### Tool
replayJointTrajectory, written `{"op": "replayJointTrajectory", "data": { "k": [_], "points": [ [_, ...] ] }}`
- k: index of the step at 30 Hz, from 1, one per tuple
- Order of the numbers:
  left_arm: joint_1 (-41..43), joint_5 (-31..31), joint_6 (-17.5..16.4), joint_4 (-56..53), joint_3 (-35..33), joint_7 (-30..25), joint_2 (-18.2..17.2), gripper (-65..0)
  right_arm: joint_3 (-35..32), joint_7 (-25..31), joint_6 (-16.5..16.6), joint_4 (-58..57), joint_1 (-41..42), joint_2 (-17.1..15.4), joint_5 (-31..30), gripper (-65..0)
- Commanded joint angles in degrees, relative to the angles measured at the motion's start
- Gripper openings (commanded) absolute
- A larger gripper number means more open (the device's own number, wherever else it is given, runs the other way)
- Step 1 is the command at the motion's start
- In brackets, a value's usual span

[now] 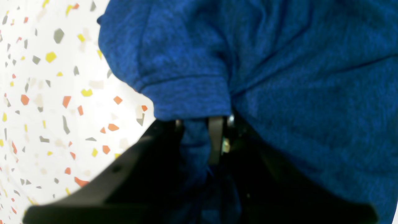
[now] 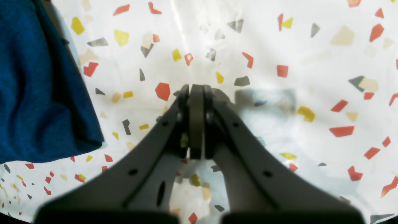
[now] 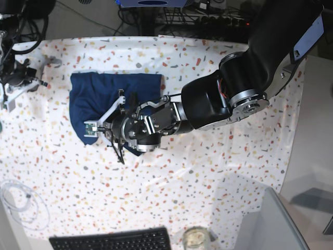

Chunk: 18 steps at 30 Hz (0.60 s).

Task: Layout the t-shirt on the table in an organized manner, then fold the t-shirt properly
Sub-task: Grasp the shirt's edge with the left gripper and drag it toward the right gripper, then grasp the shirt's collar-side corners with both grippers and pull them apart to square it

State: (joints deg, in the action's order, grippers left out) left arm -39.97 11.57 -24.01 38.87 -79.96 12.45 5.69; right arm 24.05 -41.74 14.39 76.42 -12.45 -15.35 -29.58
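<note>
1. Speckled white table (image 3: 208,177) fills the base view; keyboard (image 3: 112,240) at its near edge.
2. Navy t-shirt (image 3: 99,96) lies bunched at the table's far left.
3. Left gripper (image 1: 199,137): jaws clamped on a t-shirt fold beside a hem.
4. Right gripper (image 2: 196,93): jaws together, empty, above bare table beside the t-shirt.

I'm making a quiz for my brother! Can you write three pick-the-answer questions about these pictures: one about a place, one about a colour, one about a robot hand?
1. Where is the t-shirt? A on the table; B on the floor; C on a chair.
2. What colour is it? A red; B dark blue; C yellow.
3. The left gripper is: A wide open; B shut on the t-shirt; C holding a cup.
Answers: 1 A, it lies on the speckled top. 2 B, the fabric is navy. 3 B, cloth is pinched between its fingers.
</note>
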Motion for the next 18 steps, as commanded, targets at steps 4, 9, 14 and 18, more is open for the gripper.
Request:
{"op": "replayJointTrajectory", "data": {
  "k": [4, 9, 14, 18],
  "points": [
    [-1.75, 0.25, 0.23, 0.73, 0.36, -0.54, 0.77, -65.0, 0.43, 0.81, 0.24, 0.81, 0.27, -1.04, -0.53, -65.0],
    [-1.66, 0.25, 0.23, 0.73, 0.36, -0.45, 0.77, -65.0, 0.43, 0.81, 0.24, 0.81, 0.27, -1.04, -0.53, -65.0],
    [-2.1, 0.25, 0.23, 0.82, 0.54, 4.21, 1.21, -65.0, 0.34, 0.72, 0.24, 0.81, 0.27, -1.04, -0.53, -65.0],
    [-3.16, -0.1, 0.23, 1.17, 3.35, 5.27, 1.65, -49.9, 0.34, 0.64, 0.24, 0.81, 0.27, -1.04, -0.53, -65.0]
  ]
}}
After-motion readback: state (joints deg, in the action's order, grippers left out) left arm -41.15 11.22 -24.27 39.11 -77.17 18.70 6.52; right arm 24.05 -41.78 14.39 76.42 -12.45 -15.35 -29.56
